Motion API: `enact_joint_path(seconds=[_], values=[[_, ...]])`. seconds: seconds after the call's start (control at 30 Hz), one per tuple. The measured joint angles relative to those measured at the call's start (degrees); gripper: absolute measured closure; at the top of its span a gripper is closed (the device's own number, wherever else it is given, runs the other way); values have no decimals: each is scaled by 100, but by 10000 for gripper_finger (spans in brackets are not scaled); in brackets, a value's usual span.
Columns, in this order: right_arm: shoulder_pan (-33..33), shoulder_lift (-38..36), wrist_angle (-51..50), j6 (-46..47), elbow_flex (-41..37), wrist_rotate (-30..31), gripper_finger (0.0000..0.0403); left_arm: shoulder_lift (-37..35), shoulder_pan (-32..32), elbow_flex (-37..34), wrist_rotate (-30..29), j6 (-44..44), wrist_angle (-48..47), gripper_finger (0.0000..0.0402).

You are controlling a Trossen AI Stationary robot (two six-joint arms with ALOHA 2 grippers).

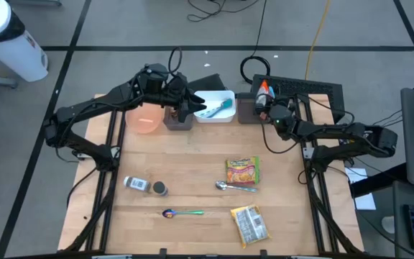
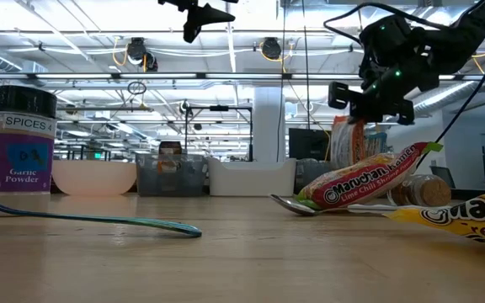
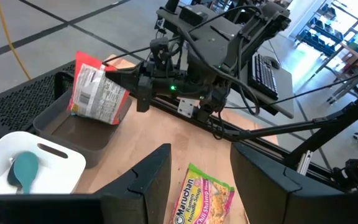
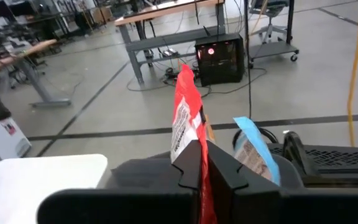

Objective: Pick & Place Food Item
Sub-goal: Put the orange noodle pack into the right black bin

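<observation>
My right gripper (image 4: 204, 155) is shut on a red-and-white snack packet (image 3: 96, 90) above the dark grey bin (image 3: 67, 127) at the table's far right. A blue packet (image 4: 252, 152) stands in that bin. My left gripper (image 3: 201, 177) hangs open with nothing between its fingers, high over the far middle, near the white bin (image 1: 215, 108) and a small grey bin (image 1: 178, 121). A Maruchan ramen packet (image 1: 242, 171) and a second noodle packet (image 1: 250, 224) lie flat on the table. My right gripper pinches the snack packet between its two fingers at one side edge (image 4: 188, 144), the packet standing edge-on in the jaws. The fingers come nearly level from the table's right side. The packet is lifted clear, its free part over the dark grey bin.
A pink bowl (image 1: 144, 119) stands at the far left. A metal spoon (image 1: 233, 187) lies by the ramen, a coloured spoon (image 1: 182, 213) near the front, a spice jar (image 1: 138, 185) on its side at the left. A teal utensil (image 3: 23, 171) lies in the white bin.
</observation>
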Motion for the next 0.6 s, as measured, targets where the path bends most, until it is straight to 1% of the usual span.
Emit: enact_joint_path(seconds=[0.23,0.37,0.6], values=[[-31,126,-141,-18,1,19,403,0,0,2,2,-25,0,227],[-85,283,-225,132,0,18,403,0,0,2,4,-30,-1,227],[-233,295,-375,89,2,15,403,0,0,4,9,-115,-3,227]])
